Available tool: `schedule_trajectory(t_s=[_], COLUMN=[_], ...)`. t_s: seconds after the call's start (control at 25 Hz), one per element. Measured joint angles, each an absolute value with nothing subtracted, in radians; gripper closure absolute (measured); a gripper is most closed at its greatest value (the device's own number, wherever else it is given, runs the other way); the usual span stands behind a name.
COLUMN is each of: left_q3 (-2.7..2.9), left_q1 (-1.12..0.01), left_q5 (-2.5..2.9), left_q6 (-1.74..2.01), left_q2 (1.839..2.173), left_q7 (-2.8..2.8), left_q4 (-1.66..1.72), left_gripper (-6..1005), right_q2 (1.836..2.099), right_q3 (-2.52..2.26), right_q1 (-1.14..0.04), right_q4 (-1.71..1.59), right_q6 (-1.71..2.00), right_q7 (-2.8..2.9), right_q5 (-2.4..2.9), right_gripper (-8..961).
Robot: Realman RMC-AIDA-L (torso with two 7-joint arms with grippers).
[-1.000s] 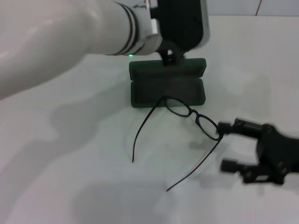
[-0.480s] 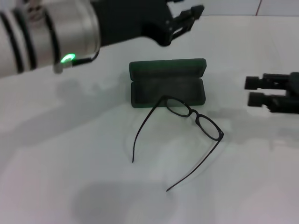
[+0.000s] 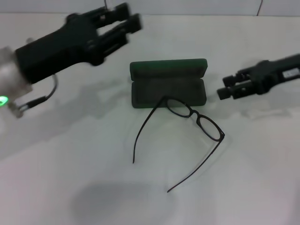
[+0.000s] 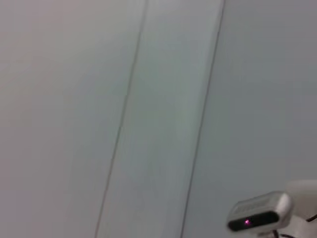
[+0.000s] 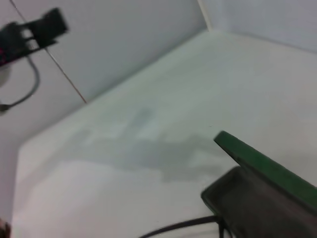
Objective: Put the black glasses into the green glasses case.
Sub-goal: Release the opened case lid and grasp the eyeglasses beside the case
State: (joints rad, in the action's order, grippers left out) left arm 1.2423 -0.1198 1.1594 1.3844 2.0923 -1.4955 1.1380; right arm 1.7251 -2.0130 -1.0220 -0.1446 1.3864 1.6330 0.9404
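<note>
1. Against the open dark green hard clamshell case (image 3: 168, 89), the thin black wire-frame glasses (image 3: 193, 118) lie unfolded, one lens on its front lip, frame running diagonally away.
2. Right gripper (image 3: 225, 88) is nearer, beside the case; part open, empty.
3. Left gripper (image 3: 126, 19) is raised behind the case, fingers slightly parted, empty.

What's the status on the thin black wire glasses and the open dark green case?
Left gripper raised far left, right gripper right of case, both empty. Black wire glasses on table, one lens over the open green hard case front edge. Nothing blocking.
</note>
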Motion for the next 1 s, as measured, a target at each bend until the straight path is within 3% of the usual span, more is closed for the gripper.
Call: schedule_trajectory(t_s=[0.32, 0.52, 0.56, 0.6, 0.72, 1.0], left_q3=[1.097, 1.088, 1.088, 1.088, 1.087, 1.089], left_q1=[-0.154, -0.167, -0.168, -0.169, -0.171, -0.176], left_q5=[1.124, 1.125, 1.125, 1.126, 1.125, 1.127], left_q6=[1.58, 1.617, 1.621, 1.623, 1.624, 1.625], left_q2=[2.084, 2.08, 2.079, 2.079, 2.079, 2.08], left_q7=[-1.334, -1.261, -1.246, -1.239, -1.222, -1.169], left_q4=[0.857, 0.755, 0.741, 0.734, 0.717, 0.654], left_gripper=[619, 650, 660, 670, 681, 683], right_q2=[1.739, 1.764, 1.775, 1.804, 1.833, 1.934], right_q3=[-2.012, -1.962, -1.938, -1.871, -1.808, -1.591], right_q1=[-1.126, -1.164, -1.173, -1.193, -1.206, -1.216], right_q4=[-0.29, -0.345, -0.353, -0.379, -0.408, -0.48], right_q6=[1.268, 1.263, 1.265, 1.268, 1.271, 1.339], right_q7=[1.921, 2.035, 2.06, 2.13, 2.203, 2.321], right_q5=[1.205, 1.356, 1.406, 1.538, 1.674, 2.051], right_gripper=[378, 385, 387, 388, 392, 409])
